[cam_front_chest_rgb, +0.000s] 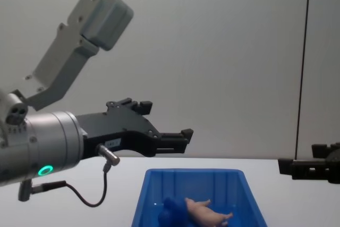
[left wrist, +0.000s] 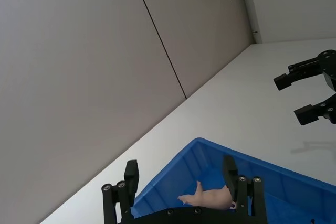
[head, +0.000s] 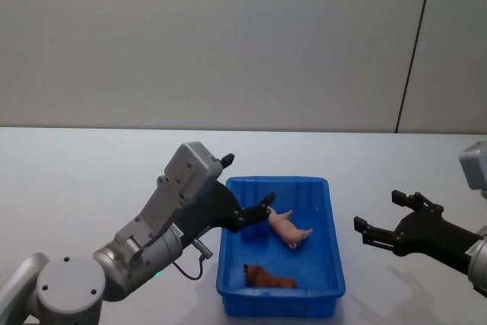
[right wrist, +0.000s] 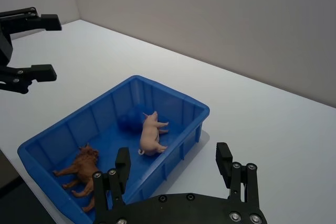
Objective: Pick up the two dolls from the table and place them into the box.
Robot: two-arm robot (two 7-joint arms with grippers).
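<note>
Head view: the blue box (head: 280, 246) sits on the white tabletop (head: 84, 165) with bare surface around it. Inside lie three dolls, a pink pig (head: 289, 227), a brown animal (head: 267, 278) and a dark blue lumpy one. The left gripper (head: 247, 188) hovers over the box's left rim, spread wide, empty.

Right wrist view: the right gripper (right wrist: 173, 167), well right of the box, is wide open, empty.

One blue box (head: 332, 241) sits on the one white desk (head: 91, 173). Three small toy figures lie in it: one pink pig doll (right wrist: 150, 135), one brown animal doll (right wrist: 79, 167), and one dark blue lumpy doll (right wrist: 127, 120). Two claws show: the left claw (head: 247, 188) and the right claw (head: 378, 217).
</note>
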